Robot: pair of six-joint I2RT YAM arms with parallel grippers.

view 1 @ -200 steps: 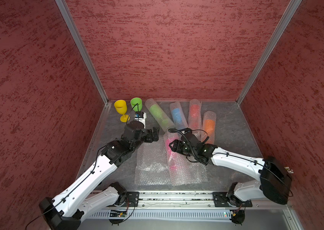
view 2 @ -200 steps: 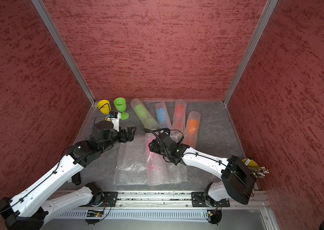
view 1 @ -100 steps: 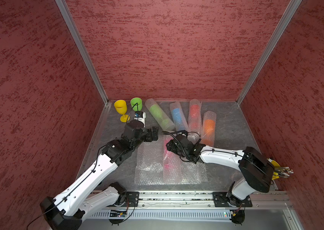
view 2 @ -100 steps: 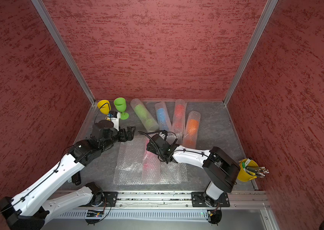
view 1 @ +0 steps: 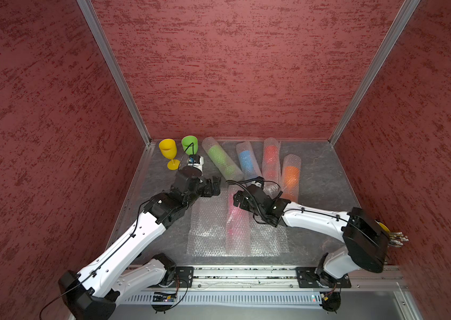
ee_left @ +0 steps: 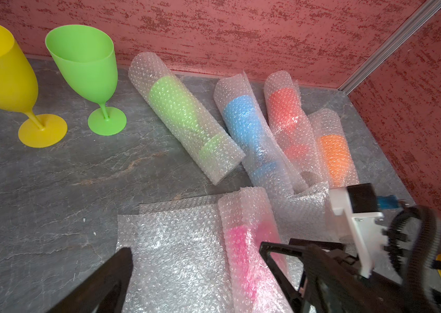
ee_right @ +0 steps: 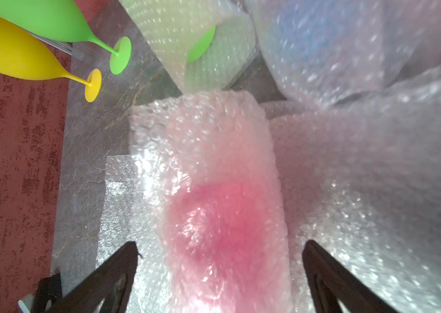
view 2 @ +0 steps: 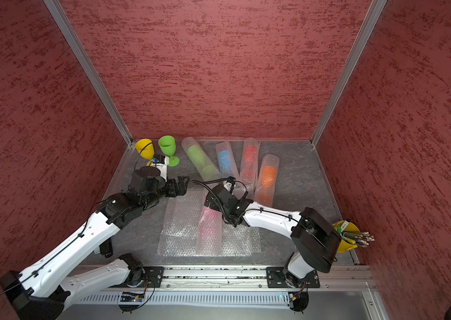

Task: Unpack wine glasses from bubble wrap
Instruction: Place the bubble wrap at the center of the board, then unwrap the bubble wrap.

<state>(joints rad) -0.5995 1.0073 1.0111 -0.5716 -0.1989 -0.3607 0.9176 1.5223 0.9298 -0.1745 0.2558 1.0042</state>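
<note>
- Pink glass (view 1: 237, 219), wrapped in bubble wrap (ee_right: 208, 141), lies on flat sheets (view 1: 207, 230) mid-table (view 1: 324, 171); its near end has swung a bit straighter vs 1 s ago.
- R claw (ee_right: 219, 252) has shifted to the roll's far end & spread wide, jaws either side, gripping nothing.
- L claw (view 1: 214, 184): fully open, empty, held high, left of that end.
- Prob. a re-grip; unrolling not begun.
- Yellow glass (view 1: 168, 149) & green glass (view 1: 189, 144) stand bare at back; 4 rolls (view 1: 246, 160) wait.
- No readable writing.
</note>
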